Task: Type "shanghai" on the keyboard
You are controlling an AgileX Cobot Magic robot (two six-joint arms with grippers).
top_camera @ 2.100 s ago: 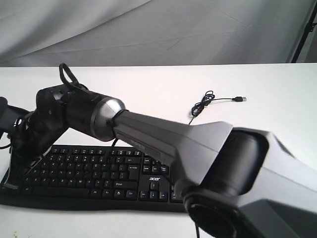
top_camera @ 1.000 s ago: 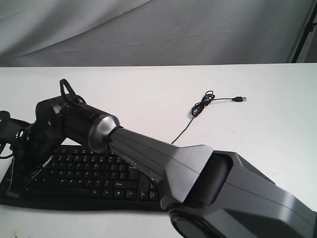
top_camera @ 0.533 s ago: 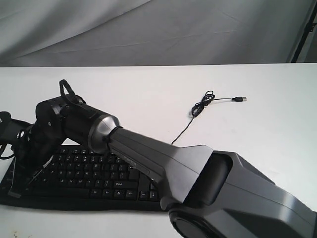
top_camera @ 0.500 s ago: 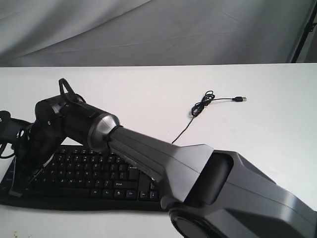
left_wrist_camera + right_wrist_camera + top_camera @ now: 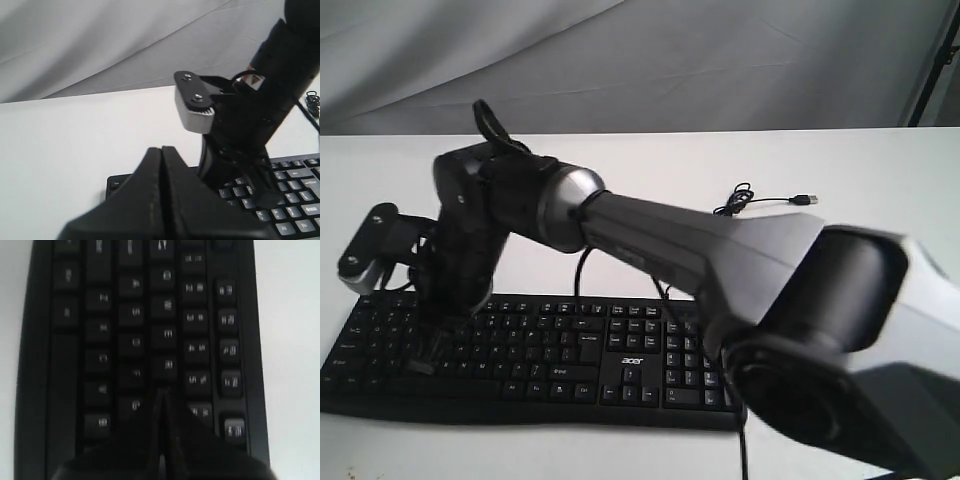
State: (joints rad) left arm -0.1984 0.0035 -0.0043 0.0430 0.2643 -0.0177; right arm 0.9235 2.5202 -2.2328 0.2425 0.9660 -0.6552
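The black keyboard (image 5: 620, 362) lies along the near edge of the white table, its acer logo showing. My right arm reaches across it from the right, and my right gripper (image 5: 428, 343) points down over the keys at the keyboard's left end. In the right wrist view the right gripper (image 5: 162, 391) is shut and empty, tips close above the keyboard (image 5: 135, 312) near the R and G keys. My left gripper (image 5: 161, 149) is shut and empty, held by the keyboard's (image 5: 295, 215) Esc corner. It does not show in the exterior view.
The keyboard's thin black USB cable (image 5: 738, 205) lies coiled on the table behind, its plug (image 5: 805, 199) loose to the right. The right wrist's grey camera mount (image 5: 365, 250) sticks out to the left. A grey cloth hangs behind the table.
The right arm has lifted and swung to the right, uncovering the number pad; its shut gripper now stands further in over the left keys. The left arm is still out of the exterior view.
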